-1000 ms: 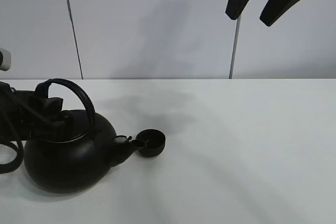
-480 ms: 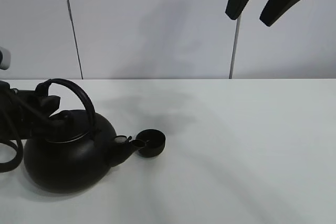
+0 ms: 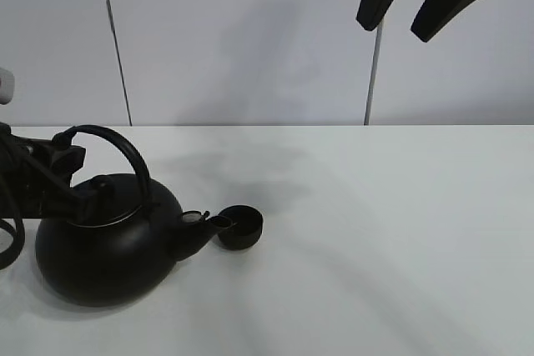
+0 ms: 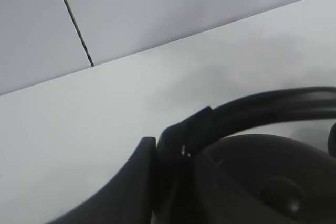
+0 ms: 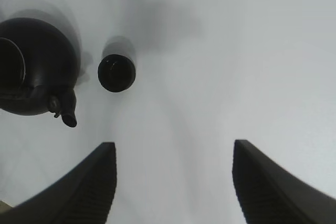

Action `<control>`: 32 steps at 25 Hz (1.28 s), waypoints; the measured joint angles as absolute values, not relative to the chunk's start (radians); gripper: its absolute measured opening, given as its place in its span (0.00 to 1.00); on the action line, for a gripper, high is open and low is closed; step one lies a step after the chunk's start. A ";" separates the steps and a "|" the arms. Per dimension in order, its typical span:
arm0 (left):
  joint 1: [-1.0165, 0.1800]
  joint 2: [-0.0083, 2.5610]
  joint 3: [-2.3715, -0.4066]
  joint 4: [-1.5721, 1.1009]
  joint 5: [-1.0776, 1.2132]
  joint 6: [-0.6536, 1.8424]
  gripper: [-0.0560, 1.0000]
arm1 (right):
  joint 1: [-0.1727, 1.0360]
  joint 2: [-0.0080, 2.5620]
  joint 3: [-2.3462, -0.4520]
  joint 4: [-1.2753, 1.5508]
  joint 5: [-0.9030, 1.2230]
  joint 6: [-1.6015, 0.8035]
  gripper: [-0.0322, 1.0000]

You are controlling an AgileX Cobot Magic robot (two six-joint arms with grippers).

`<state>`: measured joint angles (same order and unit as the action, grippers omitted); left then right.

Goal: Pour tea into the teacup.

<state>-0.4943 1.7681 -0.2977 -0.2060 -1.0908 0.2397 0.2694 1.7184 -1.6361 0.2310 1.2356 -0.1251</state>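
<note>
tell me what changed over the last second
The left end effector closed on the arched handle of the big round black kettle. The kettle shifted slightly left in the high view, its spout lifting a little. The small matte-black handleless teacup stayed put on the white table. The right end effector stayed raised and open.

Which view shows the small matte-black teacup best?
Right wrist: the small matte-black teacup is whole from above, apart from the round black kettle. Exterior high shows it side-on, spout overlapping. Left wrist shows only a sliver of it.
</note>
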 joint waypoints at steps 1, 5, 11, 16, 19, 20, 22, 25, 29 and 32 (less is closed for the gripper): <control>-0.494 1.768 -0.298 -0.206 -1.091 0.240 0.16 | 0.269 1.718 -1.636 0.234 1.236 -0.125 0.46; -0.494 1.764 -0.298 -0.204 -1.086 0.234 0.16 | 0.269 1.718 -1.636 0.240 1.236 -0.125 0.46; -0.494 1.716 -0.323 -0.185 -1.041 0.223 0.16 | 0.269 1.718 -1.636 0.243 1.236 -0.125 0.46; -0.494 1.691 -0.376 -0.178 -1.047 0.219 0.16 | 0.269 1.718 -1.636 0.246 1.238 -0.125 0.46; -0.494 1.691 -0.409 -0.178 -1.045 0.220 0.16 | 0.269 1.718 -1.636 0.246 1.238 -0.125 0.46; -0.494 1.691 -0.423 -0.178 -1.043 0.225 0.16 | 0.269 1.718 -1.636 0.246 1.238 -0.125 0.46; -0.494 1.691 -0.449 -0.178 -1.027 0.247 0.16 | 0.269 1.718 -1.636 0.246 1.238 -0.125 0.46; -0.494 1.691 -0.499 -0.178 -0.965 0.281 0.16 | 0.269 1.718 -1.636 0.246 1.238 -0.125 0.46; -0.494 1.691 -0.551 -0.187 -0.886 0.317 0.16 | 0.269 1.718 -1.636 0.246 1.238 -0.125 0.46; -0.494 1.691 -0.587 -0.224 -0.850 0.344 0.16 | 0.269 1.718 -1.636 0.246 1.238 -0.125 0.46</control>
